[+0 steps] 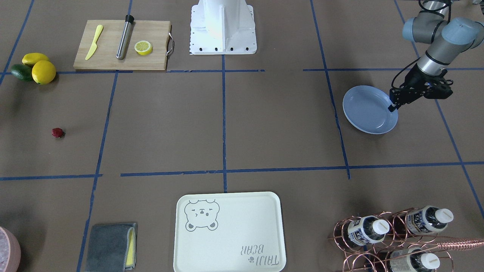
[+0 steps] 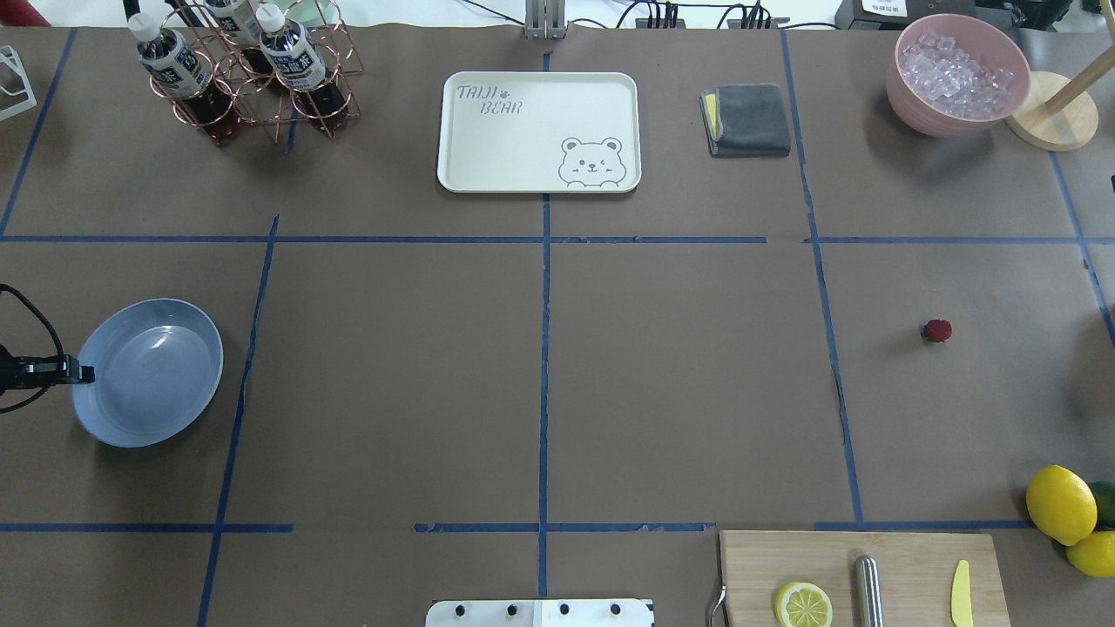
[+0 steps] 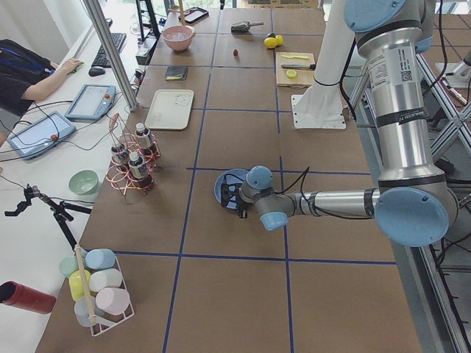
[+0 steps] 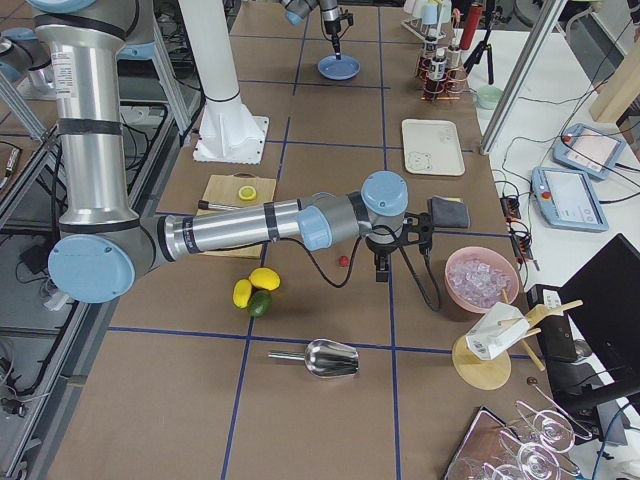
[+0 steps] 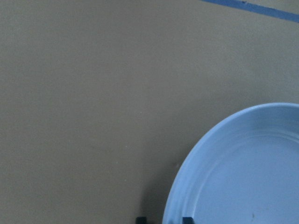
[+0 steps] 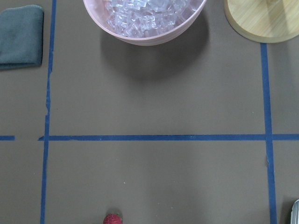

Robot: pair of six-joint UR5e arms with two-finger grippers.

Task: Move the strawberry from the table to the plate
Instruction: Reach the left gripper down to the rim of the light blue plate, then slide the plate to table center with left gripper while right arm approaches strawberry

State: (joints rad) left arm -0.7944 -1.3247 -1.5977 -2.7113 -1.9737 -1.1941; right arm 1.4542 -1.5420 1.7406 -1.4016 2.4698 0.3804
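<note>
Right arm, nearest in the right-end view, stretches low over table: brown paper w/ blue tape grid. Cream bear tray sits at operators' edge, centre. Plate, blue-grey, on robot's left side of table. Left gripper at plate rim, on side away from table centre. Wrist cam shows fingertips either side of rim; clamped or loose, can't tell. Right gripper points down, hanging near strawberry. Its claw is open. Berry lies on bare table in a right-hand grid cell, apart from lemons, well apart from plate, nothing touching it. Right wrist cam: berry at bottom edge, ice bowl at top.
</note>
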